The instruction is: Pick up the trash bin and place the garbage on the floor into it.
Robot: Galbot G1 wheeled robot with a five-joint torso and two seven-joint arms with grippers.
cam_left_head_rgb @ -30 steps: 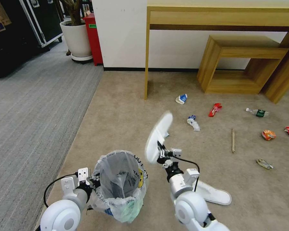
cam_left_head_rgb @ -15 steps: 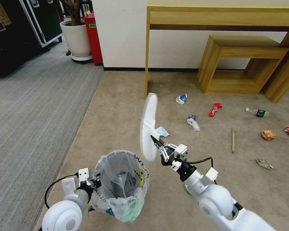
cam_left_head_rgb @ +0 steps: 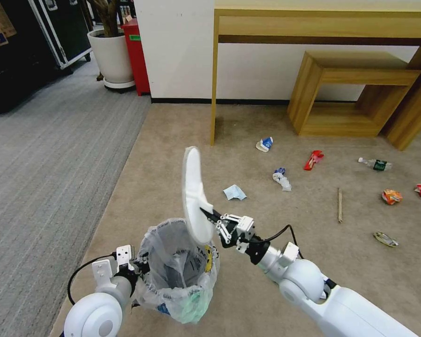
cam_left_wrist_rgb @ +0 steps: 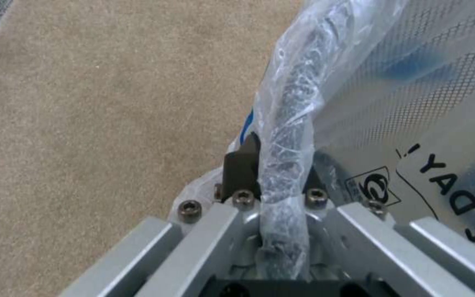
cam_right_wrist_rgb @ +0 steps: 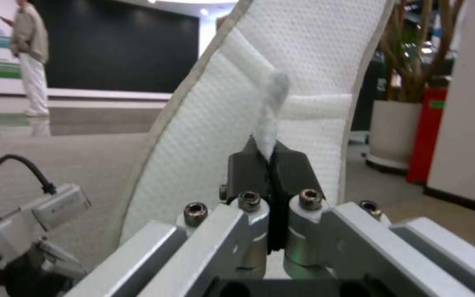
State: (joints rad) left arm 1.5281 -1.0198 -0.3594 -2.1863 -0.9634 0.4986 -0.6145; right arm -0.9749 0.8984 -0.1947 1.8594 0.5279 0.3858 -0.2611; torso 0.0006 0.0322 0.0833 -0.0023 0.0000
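So our right tool (cam_left_head_rgb: 206,213) is pinched tight on the strap of a flat white textured slipper (cam_left_head_rgb: 194,194), holding it upright right over the open mouth of the small round trash bin lined with a crinkly see-through plastic bag (cam_left_head_rgb: 177,269). Our left tool (cam_left_wrist_rgb: 273,165) is clamped on that bin's bagged rim, keeping it up off the beige short-pile carpet floor (cam_left_head_rgb: 182,154). Farther out, we've got a pale blue mask (cam_left_head_rgb: 234,192), wooden stick (cam_left_head_rgb: 339,205) and green-label clear bottle (cam_left_head_rgb: 375,164) lying there.
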